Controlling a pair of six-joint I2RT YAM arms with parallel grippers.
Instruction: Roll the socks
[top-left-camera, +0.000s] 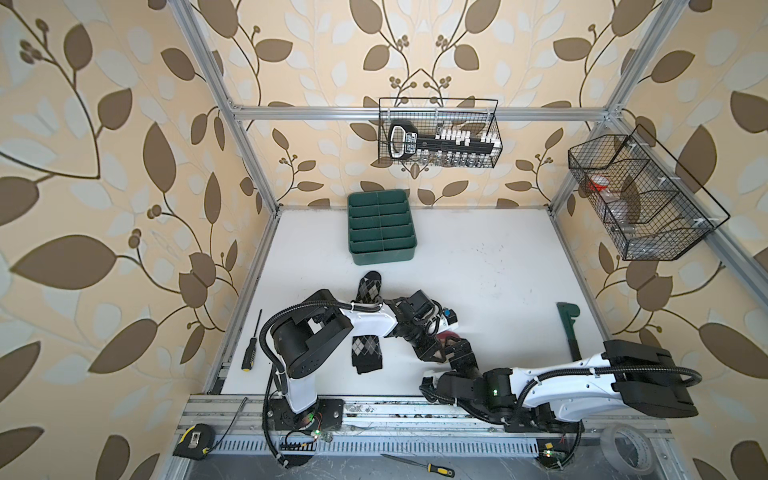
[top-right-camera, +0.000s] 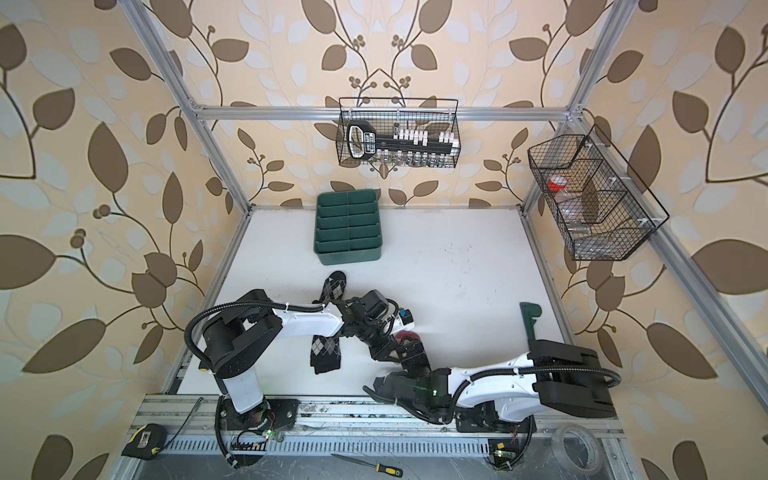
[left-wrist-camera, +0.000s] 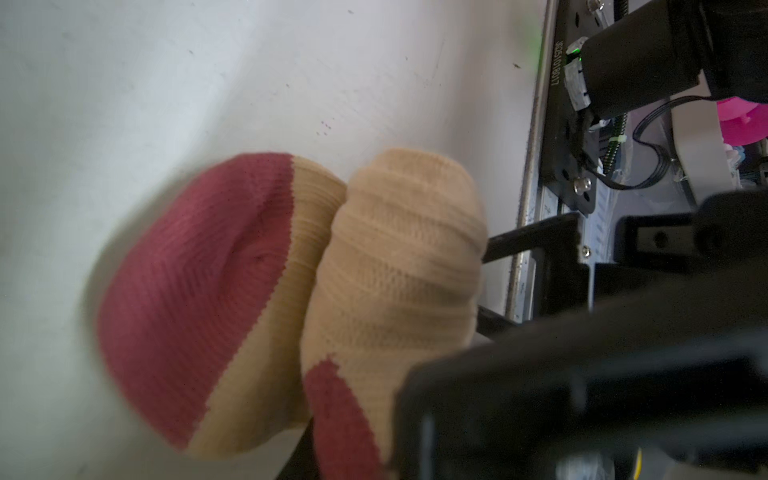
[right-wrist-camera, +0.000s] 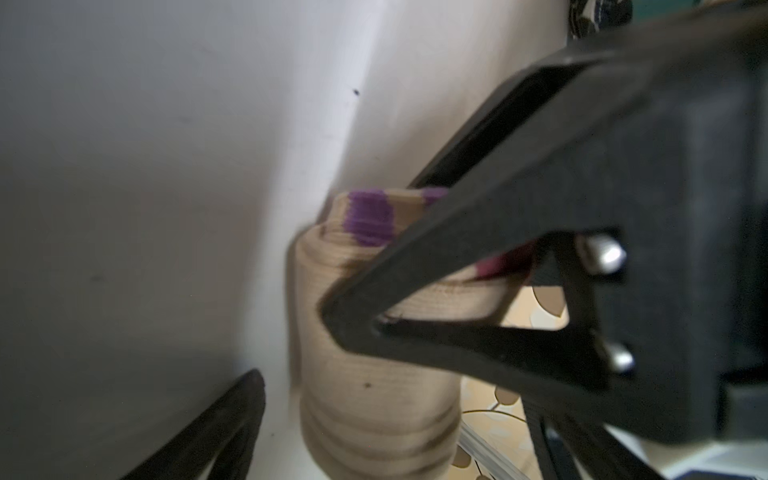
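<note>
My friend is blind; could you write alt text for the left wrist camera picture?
A partly rolled ribbed beige fabric sock with maroon toe and heel, seen against a white tabletop. Blurred black robot parts crowd the foreground.

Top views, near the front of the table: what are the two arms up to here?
Both arms meet over the beige sock, which is already partly rolled into a bundle, with its maroon toe loose. The left gripper seems to pinch it, while the right gripper has its jaws wide open astride the roll. The argyle sock lies flat and unrolled on the table, partly under the left arm.
</note>
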